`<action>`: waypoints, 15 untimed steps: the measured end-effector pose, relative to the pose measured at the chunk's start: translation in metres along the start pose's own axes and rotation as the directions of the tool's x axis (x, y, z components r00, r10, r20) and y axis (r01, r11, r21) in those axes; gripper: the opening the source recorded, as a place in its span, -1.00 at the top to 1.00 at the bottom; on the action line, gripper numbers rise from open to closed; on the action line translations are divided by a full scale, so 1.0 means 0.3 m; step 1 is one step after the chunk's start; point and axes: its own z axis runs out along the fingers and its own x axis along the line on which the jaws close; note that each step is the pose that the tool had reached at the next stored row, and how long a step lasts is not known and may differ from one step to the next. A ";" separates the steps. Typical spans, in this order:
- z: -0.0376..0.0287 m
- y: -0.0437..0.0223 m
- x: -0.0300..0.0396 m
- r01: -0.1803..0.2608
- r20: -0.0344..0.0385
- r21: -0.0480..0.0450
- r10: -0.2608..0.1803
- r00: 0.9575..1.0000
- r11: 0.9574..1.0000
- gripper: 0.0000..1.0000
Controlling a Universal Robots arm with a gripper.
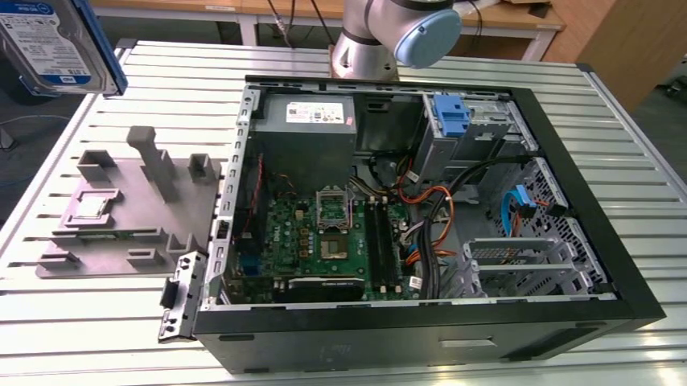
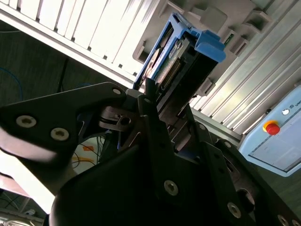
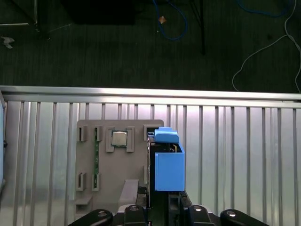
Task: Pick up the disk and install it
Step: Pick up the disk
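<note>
The disk (image 1: 51, 42), silver with a white-and-blue label and blue rails, hangs in the air at the exterior view's upper left, above the table's far corner. In the first wrist view its blue carrier (image 3: 168, 165) sticks out from my gripper (image 3: 160, 207), above the grey fixture plate. The second wrist view shows the disk (image 2: 183, 56) edge-on, clamped between the dark fingers (image 2: 150, 101). My gripper (image 2: 162, 110) is shut on it.
An open computer case (image 1: 601, 265) lies on the slatted metal table (image 1: 86, 322), with a blue bracket (image 1: 451, 112) at its drive bay. A grey fixture plate (image 1: 118, 217) sits to the case's left, holding a processor chip (image 3: 118, 138). The arm's base (image 1: 365, 48) stands behind the case.
</note>
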 end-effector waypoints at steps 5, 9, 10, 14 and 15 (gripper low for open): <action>-0.001 0.000 0.000 0.000 0.000 0.000 0.000 1.000 1.000 0.30; -0.005 0.000 0.000 0.000 0.000 0.000 0.000 1.000 1.000 0.30; -0.006 0.000 0.000 0.000 0.000 0.000 0.000 1.000 1.000 0.30; -0.014 0.001 0.000 0.000 0.000 0.000 0.000 1.000 1.000 0.30; -0.016 0.001 0.000 0.000 0.000 0.000 0.000 1.000 1.000 0.30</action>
